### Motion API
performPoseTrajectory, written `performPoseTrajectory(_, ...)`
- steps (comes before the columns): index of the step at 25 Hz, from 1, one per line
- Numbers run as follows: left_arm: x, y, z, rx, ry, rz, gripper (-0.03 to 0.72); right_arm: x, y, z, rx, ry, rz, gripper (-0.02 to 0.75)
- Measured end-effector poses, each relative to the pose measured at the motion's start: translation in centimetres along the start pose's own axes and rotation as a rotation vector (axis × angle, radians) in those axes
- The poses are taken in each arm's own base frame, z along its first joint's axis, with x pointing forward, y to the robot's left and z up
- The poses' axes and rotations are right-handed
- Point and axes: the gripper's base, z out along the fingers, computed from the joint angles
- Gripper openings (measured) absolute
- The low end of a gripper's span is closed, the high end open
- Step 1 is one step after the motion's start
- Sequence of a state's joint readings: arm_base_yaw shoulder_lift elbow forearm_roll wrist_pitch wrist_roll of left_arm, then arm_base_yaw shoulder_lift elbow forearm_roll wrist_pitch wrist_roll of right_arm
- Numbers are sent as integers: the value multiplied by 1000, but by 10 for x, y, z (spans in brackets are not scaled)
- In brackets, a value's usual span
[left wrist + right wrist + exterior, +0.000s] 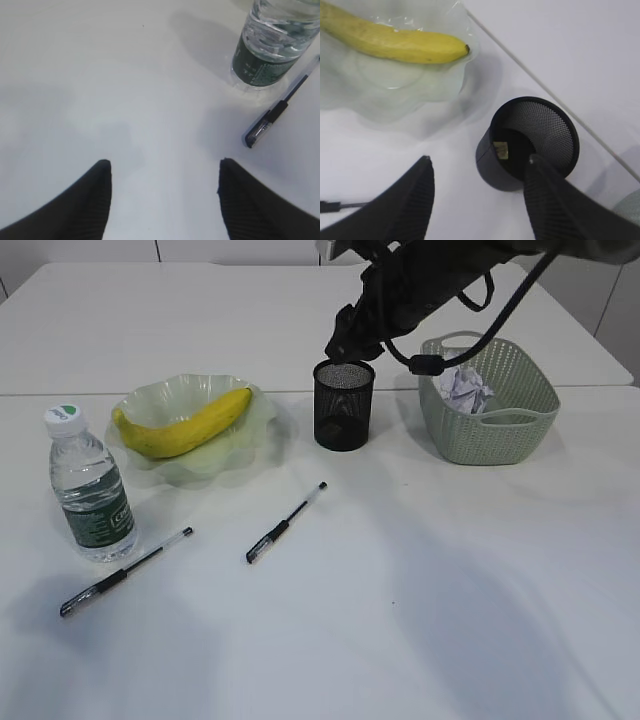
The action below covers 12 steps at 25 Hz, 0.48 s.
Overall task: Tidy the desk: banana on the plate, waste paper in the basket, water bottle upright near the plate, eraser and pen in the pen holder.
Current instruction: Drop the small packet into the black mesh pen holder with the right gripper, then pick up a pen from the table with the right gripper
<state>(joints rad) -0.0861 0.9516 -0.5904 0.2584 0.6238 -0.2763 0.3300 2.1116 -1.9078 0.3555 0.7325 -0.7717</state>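
Operator: Pens next, judging by the desk. Working with the left gripper [162, 162], fingers apart and empty, above bare table near the clear plastic water bottle [272, 45] and a slim black-tipped pen [280, 110].

Checker: Turn across the barrel, come down at mid-length, close gently to avoid rolling. Lift clear of the bottle. Then drop tip-first into the black mesh cylinder pen holder [343, 410]. And the right gripper [480, 162]?

Operator: Partly open, holding nothing, poised over that holder's mouth. Better moved aside first.

Checker: Count, big to small?

Operator: One grey-green woven plastic basket [488, 430]. One pale green scalloped glass plate [200, 465]. One bottle, upright beside the plate. One yellow banana [185, 425], on the plate. One holder. Two pens, both lying on the table, second at [286, 523]. One crumpled white paper ball [465, 388], in the basket. One small pale eraser [501, 150], apparently, inside the holder.
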Motion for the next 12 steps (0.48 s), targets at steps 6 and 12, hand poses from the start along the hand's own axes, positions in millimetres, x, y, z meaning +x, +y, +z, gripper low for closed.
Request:
performPoseTrajectory(6,1,-1,0,12,9,-20,471,0,10,-25,-93,94,-23,427)
performPoseTrajectory(12,1,-2,0,19,11,-29,469,1,17,-45,-153,167,-31,427)
